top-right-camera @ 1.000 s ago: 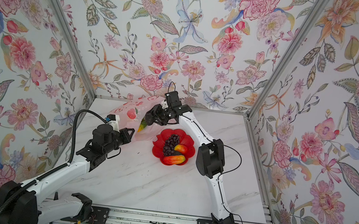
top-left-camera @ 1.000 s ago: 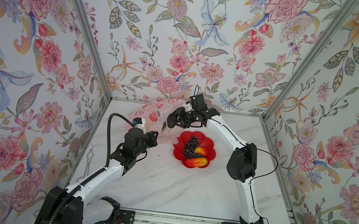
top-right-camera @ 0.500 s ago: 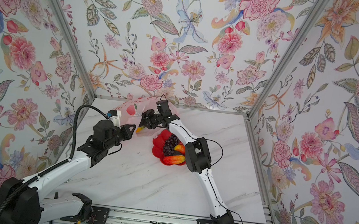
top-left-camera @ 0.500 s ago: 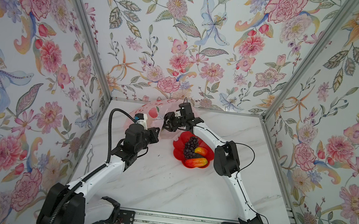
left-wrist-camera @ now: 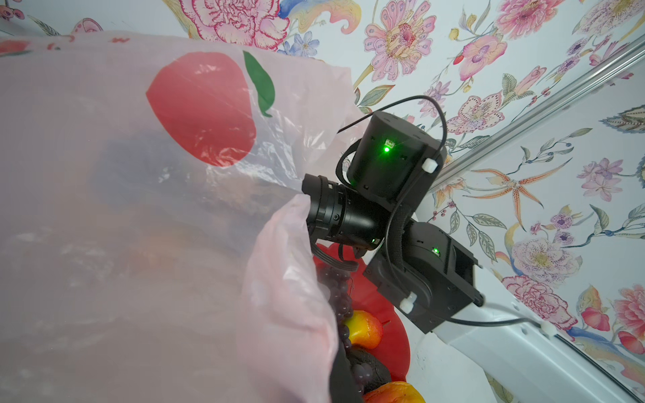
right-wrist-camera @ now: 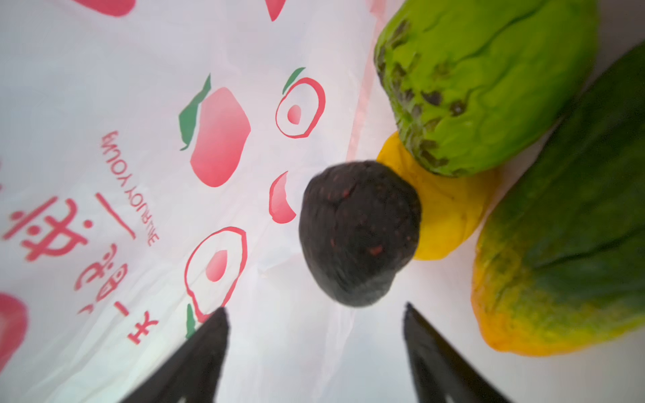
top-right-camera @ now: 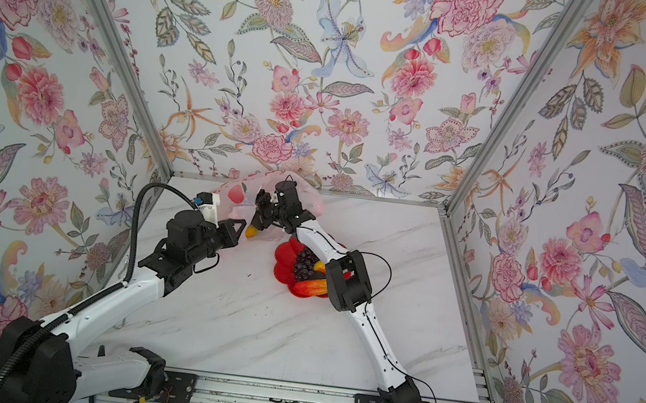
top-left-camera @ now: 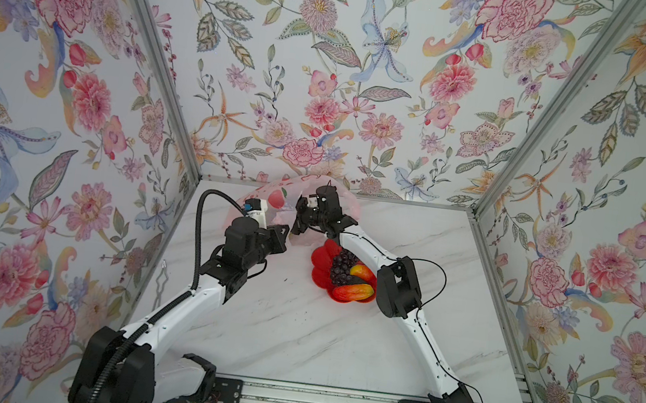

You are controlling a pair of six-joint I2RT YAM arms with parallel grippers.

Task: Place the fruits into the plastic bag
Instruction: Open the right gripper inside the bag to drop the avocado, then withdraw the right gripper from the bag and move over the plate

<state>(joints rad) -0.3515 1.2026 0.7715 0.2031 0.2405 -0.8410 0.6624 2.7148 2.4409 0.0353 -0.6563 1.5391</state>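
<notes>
We note the right end effector (right-wrist-camera: 314, 308) spread inside the plastic bag (right-wrist-camera: 122, 87); the avocado (right-wrist-camera: 359, 232) lies free there. The left end effector (top-right-camera: 236, 227) pinches the bag rim. We judge the fruits (top-left-camera: 353, 293) light, slick: grip mid-body.

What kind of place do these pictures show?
Probably a robot test booth, not a home: floral wallpaper panels held by aluminium posts, a marble-look tabletop, and two robot arms mounted on a metal rail at its front.

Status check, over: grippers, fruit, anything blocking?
Left gripper shut on bag rim. Right gripper open inside bag, dark fruit free ahead. Grapes, mangoes left on dish. Right arm overhangs dish.
</notes>
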